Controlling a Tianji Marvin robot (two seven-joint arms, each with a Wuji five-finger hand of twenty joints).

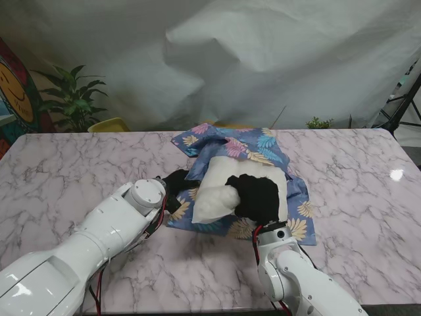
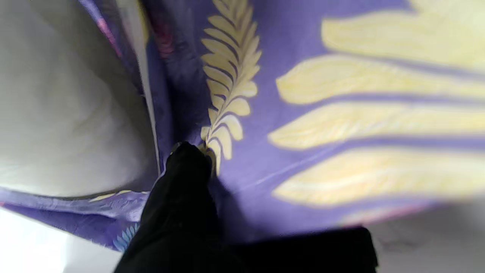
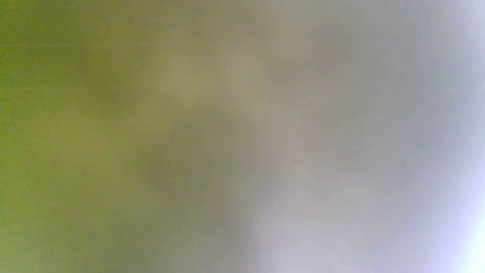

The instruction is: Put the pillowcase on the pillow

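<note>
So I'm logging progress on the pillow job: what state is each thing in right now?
pillow: lying on the pillowcase, far end tucked under the cloth, near end bare.
pillowcase: spread on the table, bunched at the far end, not yet pulled over.
left hand: at the pillowcase's left edge, a fingertip on the cloth; grip unclear.
right hand: on top of the pillow; grip unclear.
table: bears the lot.
</note>
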